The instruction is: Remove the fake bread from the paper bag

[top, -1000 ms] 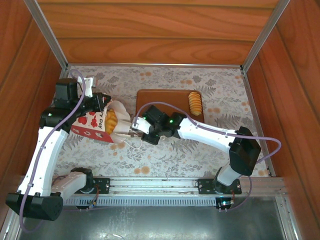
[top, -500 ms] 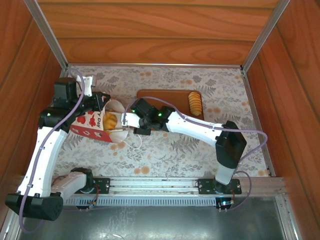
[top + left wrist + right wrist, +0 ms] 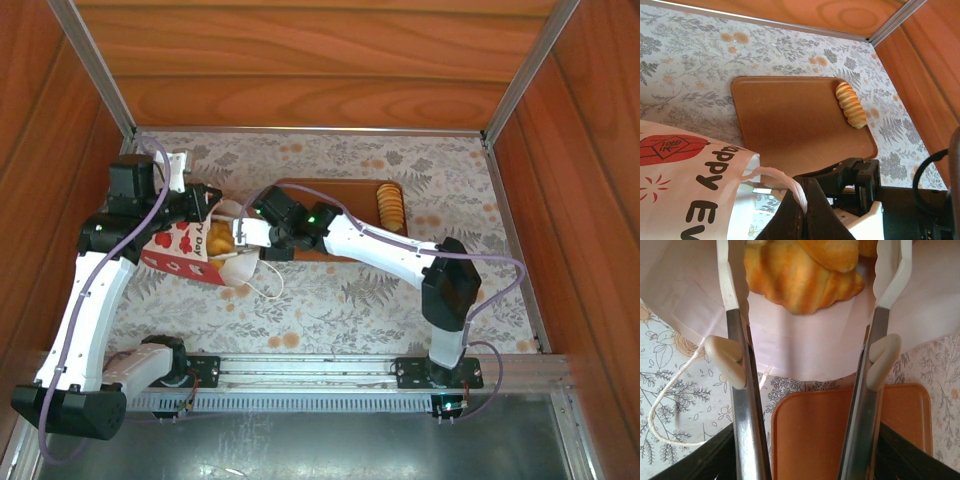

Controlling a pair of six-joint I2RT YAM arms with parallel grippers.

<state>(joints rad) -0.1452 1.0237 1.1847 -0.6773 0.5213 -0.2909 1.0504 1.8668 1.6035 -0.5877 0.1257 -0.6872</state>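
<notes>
The right claw has driven further left since a second ago. Back then it hung just outside the opening; now we see its white tips inside the mouth of the small white paper bag with red fruit print. Its fingers are spread wide, and the golden ridged toy pastries sit right between the tips, still in the bag, nothing pinched. The bag itself hasn't budged: tilted, held up over the floral-covered desk, mouth facing the right claw. Up and left of it, the left claw holds where it was, pressed together on the bag's white cord handle. Behind the right claw lies the flat brown rectangular tray, and one ridged golden croissant rests near its far right edge, same as before.
</notes>
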